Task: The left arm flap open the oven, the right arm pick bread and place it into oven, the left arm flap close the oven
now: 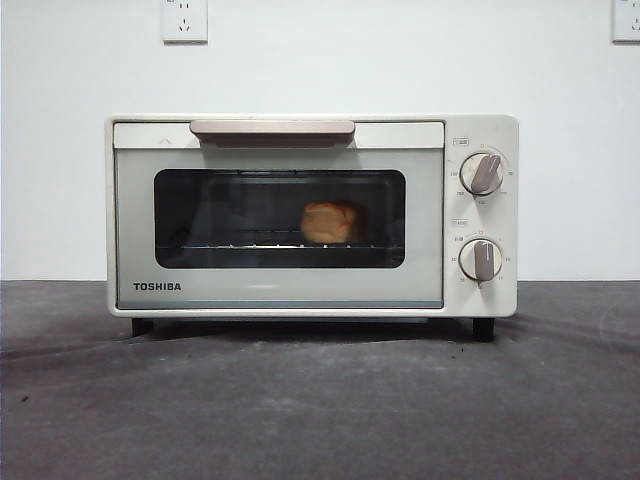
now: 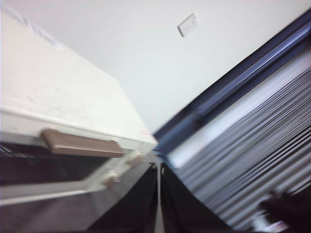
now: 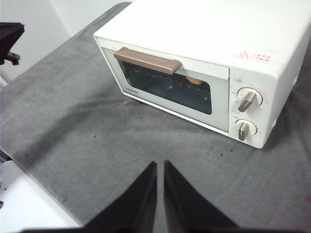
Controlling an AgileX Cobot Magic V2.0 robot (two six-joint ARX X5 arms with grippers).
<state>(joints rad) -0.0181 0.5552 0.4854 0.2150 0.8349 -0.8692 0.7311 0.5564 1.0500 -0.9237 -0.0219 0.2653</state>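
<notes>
The cream-white Toshiba oven (image 1: 310,215) stands on the grey mat with its door shut. The bread (image 1: 329,222), a small golden-brown bun, sits on the rack inside, seen through the dark window. The beige handle (image 1: 272,130) runs along the door's upper edge. The oven also shows in the right wrist view (image 3: 204,63) and the left wrist view (image 2: 63,107). My left gripper (image 2: 159,194) is shut and empty, raised off to the oven's side, clear of the handle (image 2: 80,144). My right gripper (image 3: 160,187) is shut and empty, above the mat in front of the oven. Neither arm shows in the front view.
Two beige knobs (image 1: 481,173) sit on the oven's right panel. Wall sockets (image 1: 184,20) are on the white wall behind. The grey mat (image 3: 97,141) ends at a white table edge (image 3: 24,204). A dark part of the other arm (image 3: 9,39) shows at the left edge.
</notes>
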